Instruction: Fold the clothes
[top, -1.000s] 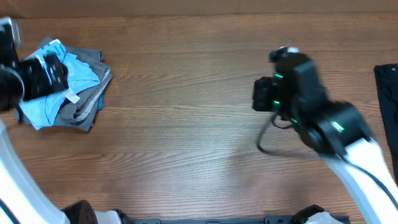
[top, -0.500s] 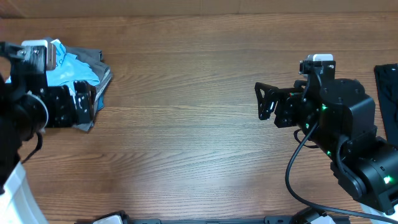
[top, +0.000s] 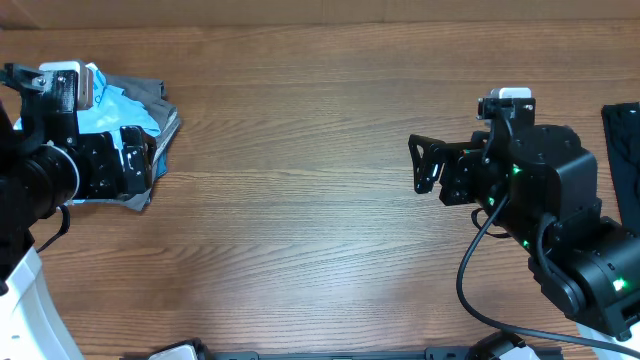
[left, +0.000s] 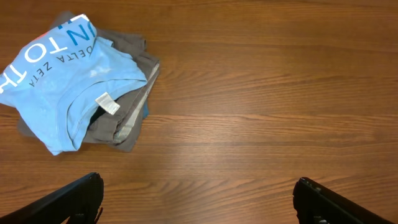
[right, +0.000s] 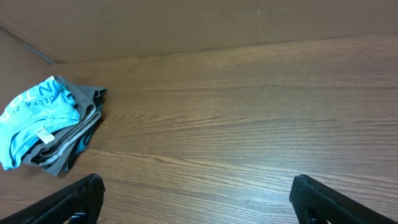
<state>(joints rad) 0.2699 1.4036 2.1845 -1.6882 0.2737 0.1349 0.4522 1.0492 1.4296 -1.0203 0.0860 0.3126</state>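
Observation:
The clothes lie in a folded pile at the table's far left. On top is a sky-blue T-shirt (left: 68, 81) with white lettering and a small white tag (left: 107, 104), resting on grey garments (left: 127, 118). In the overhead view the T-shirt (top: 122, 108) is partly hidden by my left arm. My left gripper (left: 198, 200) hangs open over bare wood just right of the pile, holding nothing. My right gripper (top: 425, 165) is far off at the right, open and empty, its fingers (right: 69, 200) wide apart. The pile (right: 43, 124) appears small in the right wrist view.
A black garment (top: 624, 150) lies at the table's right edge, partly behind the right arm. The wooden tabletop (top: 300, 200) stretches bare between the two arms. A brown wall (right: 186, 25) borders the far side.
The left gripper has moved a little to the right. The right arm has turned slightly and its jaws have opened wide.

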